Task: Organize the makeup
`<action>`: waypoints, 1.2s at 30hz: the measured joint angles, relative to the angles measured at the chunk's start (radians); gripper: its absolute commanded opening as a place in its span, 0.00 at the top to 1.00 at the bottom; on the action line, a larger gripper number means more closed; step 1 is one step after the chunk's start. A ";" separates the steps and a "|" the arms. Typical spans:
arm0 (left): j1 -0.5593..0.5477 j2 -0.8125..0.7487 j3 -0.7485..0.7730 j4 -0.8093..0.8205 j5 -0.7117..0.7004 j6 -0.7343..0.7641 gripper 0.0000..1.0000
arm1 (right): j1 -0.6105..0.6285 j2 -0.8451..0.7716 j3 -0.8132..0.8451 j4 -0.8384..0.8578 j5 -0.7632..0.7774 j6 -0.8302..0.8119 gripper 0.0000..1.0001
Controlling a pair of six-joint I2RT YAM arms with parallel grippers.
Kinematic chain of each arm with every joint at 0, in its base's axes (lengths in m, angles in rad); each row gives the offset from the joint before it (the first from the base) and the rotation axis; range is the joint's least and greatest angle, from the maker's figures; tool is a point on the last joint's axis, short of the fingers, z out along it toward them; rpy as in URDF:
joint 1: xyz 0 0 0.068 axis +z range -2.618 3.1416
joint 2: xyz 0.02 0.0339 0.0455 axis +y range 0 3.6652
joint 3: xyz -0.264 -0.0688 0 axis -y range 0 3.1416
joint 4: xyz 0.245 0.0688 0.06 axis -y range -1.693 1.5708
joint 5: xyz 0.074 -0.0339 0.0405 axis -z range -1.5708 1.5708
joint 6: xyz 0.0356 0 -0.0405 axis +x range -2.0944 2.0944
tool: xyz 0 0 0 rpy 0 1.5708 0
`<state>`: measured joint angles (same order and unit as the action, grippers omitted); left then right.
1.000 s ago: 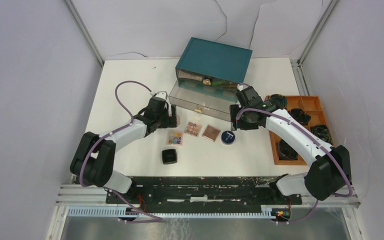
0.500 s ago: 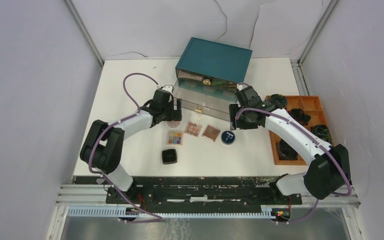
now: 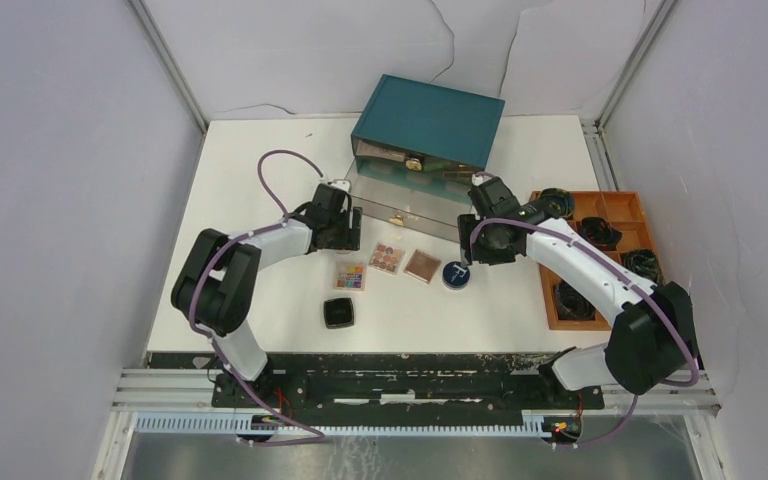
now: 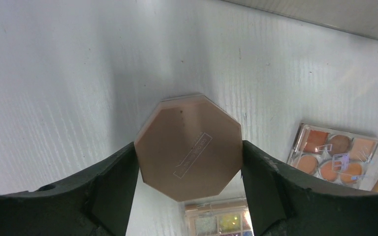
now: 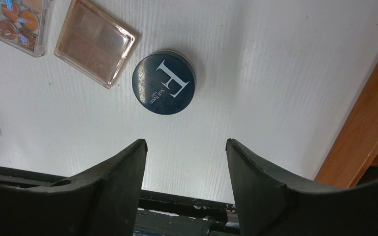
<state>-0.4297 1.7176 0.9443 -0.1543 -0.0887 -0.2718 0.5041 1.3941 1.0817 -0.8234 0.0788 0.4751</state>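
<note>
My left gripper (image 4: pixel 189 162) is closing on a pink octagonal compact (image 4: pixel 189 146), its fingers at the two sides a little above the table; in the top view the gripper (image 3: pixel 350 228) sits at the pulled-out drawer's left corner. My right gripper (image 5: pixel 186 145) is open and empty, just behind the dark blue round compact (image 5: pixel 164 81), which also shows in the top view (image 3: pixel 456 274). On the table lie a brown palette (image 3: pixel 422 265), an orange-toned palette (image 3: pixel 386 258), a colourful glitter palette (image 3: pixel 350 277) and a black square compact (image 3: pixel 338 313).
The teal drawer box (image 3: pixel 428 122) stands at the back, with its clear drawer (image 3: pixel 400 205) pulled out toward me. An orange wooden tray (image 3: pixel 550 300) with black coiled cables lies on the right, close to my right arm; its edge shows in the right wrist view (image 5: pixel 369 123).
My left arm has moved a little right and down to the pink compact, its elbow folding in. My right arm has barely shifted.
</note>
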 measured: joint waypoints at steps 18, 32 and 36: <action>0.000 -0.060 0.145 -0.172 -0.002 0.020 0.56 | 0.000 0.035 0.000 0.019 -0.001 -0.002 0.32; 0.000 0.122 0.681 -0.213 0.091 0.044 0.55 | 0.000 0.160 0.003 0.079 -0.011 0.008 0.32; 0.000 0.253 0.683 -0.236 0.102 0.070 0.55 | 0.000 0.207 0.016 0.103 -0.019 0.016 0.32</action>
<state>-0.4297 1.9701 1.6272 -0.3904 0.0132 -0.2020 0.5041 1.6009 1.0977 -0.7204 0.0593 0.4915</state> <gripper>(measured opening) 0.732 0.678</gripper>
